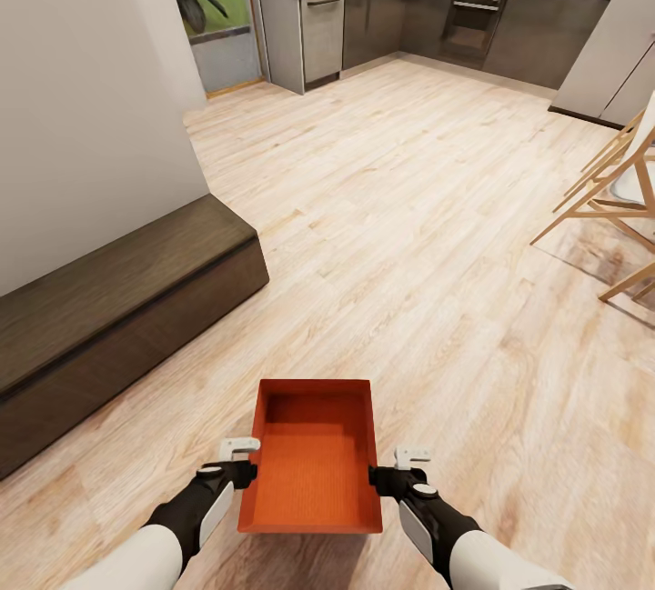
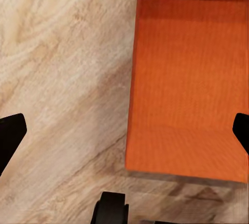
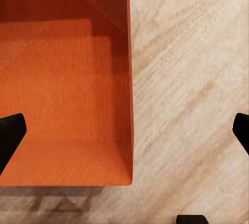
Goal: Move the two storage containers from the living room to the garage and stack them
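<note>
One orange-red storage container (image 1: 314,467) is carried between the two arms, low in front of the robot, above the light wood-plank floor (image 1: 428,235). The left gripper (image 1: 244,463) sits at the bin's left long wall and the right gripper (image 1: 393,470) at its right long wall, each near the end closest to the robot. In both wrist views a dark fingertip shows on either side of the wall, so each gripper appears to straddle its wall and pinch it; actual contact is too small to confirm.

The step in hand looks like transport: a dark-cabinet kitchen (image 1: 455,13) lies ahead, a low dark bench (image 1: 109,299) runs along the wall at left, and wooden chair legs (image 1: 609,199) stand at right. The garage is yet to be reached.

To do this well, keep both arms at equal height and spacing so the bin stays level and neither wall slips. Steer down the open middle of the floor, well apart from bench and chair, and turn the base gently.
</note>
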